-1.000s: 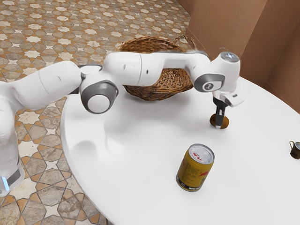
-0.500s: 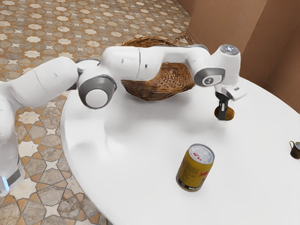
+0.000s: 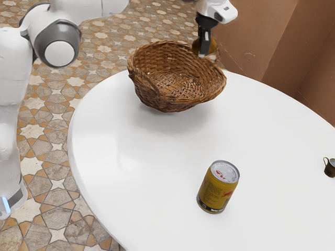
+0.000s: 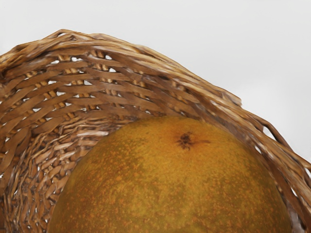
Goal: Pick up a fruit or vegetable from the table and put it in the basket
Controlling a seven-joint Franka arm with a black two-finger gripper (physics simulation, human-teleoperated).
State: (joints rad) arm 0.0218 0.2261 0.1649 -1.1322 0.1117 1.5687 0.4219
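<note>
Some room: star-patterned tiles (image 3: 32, 131), brown walls (image 3: 254, 34)

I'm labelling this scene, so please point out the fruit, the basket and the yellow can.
Fruit (image 4: 170, 179): wrist view, on its speckled skin.
Basket (image 3: 167, 104): exterior view, on its woven outer wall.
Yellow can (image 3: 213, 193): exterior view, on its printed side.

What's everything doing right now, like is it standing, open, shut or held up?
Round yellow-brown fruit: held up in the air.
Black two-finger gripper: shut on the fruit.
Brown woven basket: open at the top.
Yellow can with silver lid: standing upright.
Small dark cup with handle: upright.
</note>
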